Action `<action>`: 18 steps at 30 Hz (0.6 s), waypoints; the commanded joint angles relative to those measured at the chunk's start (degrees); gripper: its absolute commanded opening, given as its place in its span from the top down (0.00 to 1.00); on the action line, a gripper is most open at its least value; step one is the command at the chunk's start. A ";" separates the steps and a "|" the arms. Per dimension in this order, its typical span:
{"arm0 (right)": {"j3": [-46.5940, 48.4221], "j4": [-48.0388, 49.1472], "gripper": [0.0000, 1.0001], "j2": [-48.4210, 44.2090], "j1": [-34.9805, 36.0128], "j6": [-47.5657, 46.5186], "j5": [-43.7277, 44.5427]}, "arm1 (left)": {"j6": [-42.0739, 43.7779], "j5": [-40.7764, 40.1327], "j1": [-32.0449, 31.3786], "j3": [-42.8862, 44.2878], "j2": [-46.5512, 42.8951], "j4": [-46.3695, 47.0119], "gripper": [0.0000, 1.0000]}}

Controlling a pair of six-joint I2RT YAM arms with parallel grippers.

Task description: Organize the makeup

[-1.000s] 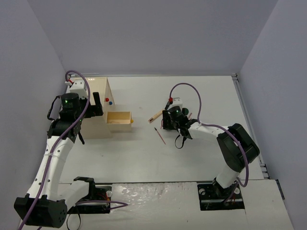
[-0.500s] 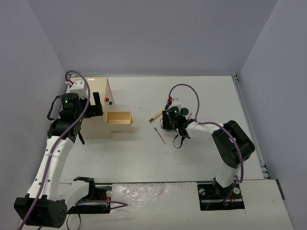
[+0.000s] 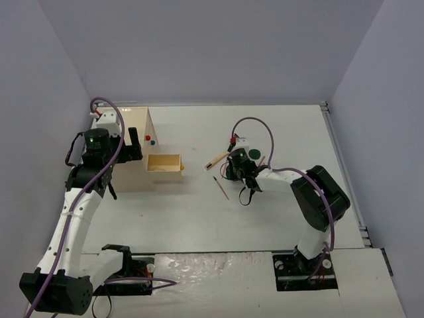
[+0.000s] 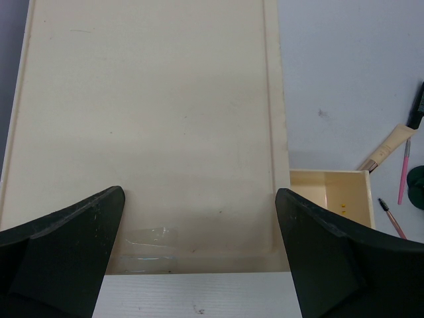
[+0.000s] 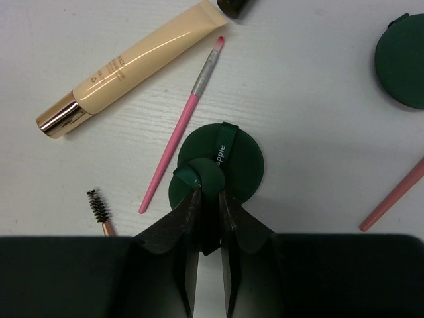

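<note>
Since 1 second ago, the right gripper (image 5: pixel 207 199) has edged slightly left and narrowed its jaws, which now pinch the near edge of a dark green round puff (image 5: pixel 222 162) lying flat on the white table (image 5: pixel 311 132). A pink lip brush (image 5: pixel 182 126) lies just beside the puff, with a cream tube (image 5: pixel 129 66) beyond it and a 2nd green compact (image 5: pixel 401 63) well apart. The left gripper (image 4: pixel 199 195) hovers spread wide over the beige box (image 4: pixel 146 99), grasping nothing.
</note>
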 commanded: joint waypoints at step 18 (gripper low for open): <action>17.61 -8.29 0.97 -12.91 7.22 -13.10 -6.75 | -0.76 0.43 0.38 2.55 0.64 1.30 0.03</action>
